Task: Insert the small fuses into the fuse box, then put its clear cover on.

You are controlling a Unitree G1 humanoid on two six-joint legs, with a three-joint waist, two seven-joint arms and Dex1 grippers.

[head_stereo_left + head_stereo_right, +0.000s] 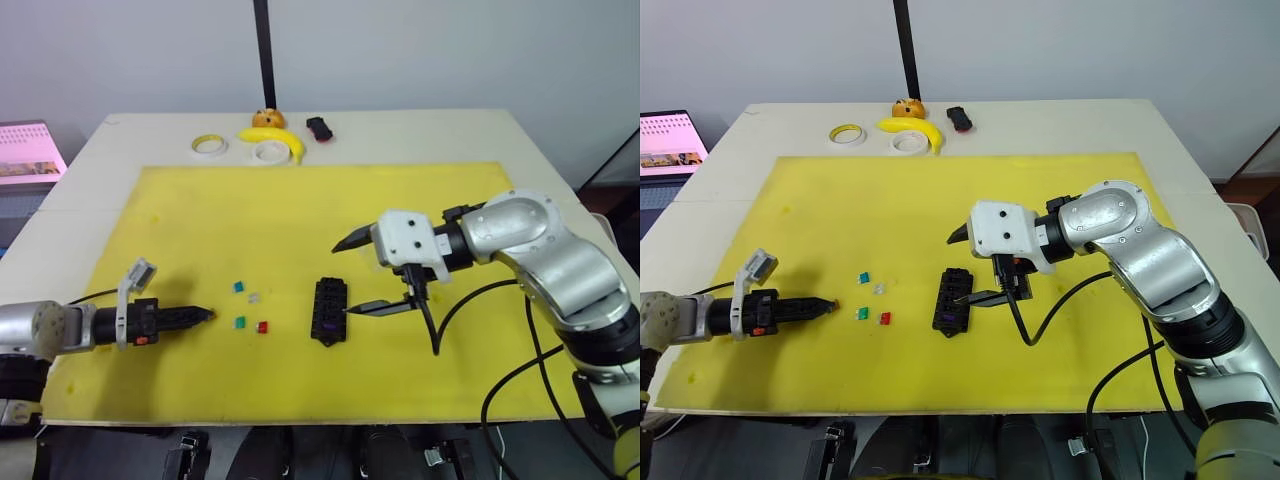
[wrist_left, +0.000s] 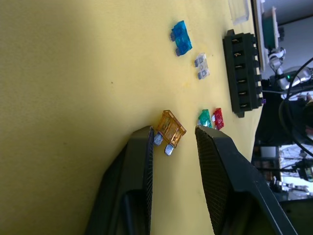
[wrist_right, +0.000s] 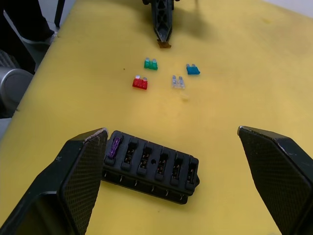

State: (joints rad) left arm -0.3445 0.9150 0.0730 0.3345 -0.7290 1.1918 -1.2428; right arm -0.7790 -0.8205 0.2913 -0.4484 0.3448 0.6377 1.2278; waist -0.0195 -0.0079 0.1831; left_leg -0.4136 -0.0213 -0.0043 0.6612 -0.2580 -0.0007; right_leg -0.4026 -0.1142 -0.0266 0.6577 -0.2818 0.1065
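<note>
The worktop [image 1: 560, 180] carries a yellow mat [image 1: 300, 220] where all the work lies, with tape rolls [image 1: 209, 145], a banana [image 1: 280, 137] and a small black-red object [image 1: 319, 128] well apart at the far edge. On the mat, the fuse box [image 3: 150, 166] lies flat, and only one of its slots is filled: the purple fuse [image 3: 115, 146] sits in an end slot, while the other five slots look empty. The right gripper [image 3: 171, 166] hovers just by the box with its fingers spread wide on either side of it, holding nothing. The left gripper [image 2: 173, 147] lies low over the mat, its fingers slightly parted around the yellow fuse [image 2: 170, 129], which lies between the tips; whether they pinch it yet I cannot tell, though one tip seems to touch its blades. Near it and loose on the mat lie the teal fuse [image 2: 181, 38], the grey-clear fuse [image 2: 201, 66], the green fuse [image 2: 204, 118] and the red fuse [image 2: 218, 118]. A clear cover [image 2: 239, 11] seems to lie beyond the box. By my judgement the task is early: one fuse in, five to go, then the cover.
</note>
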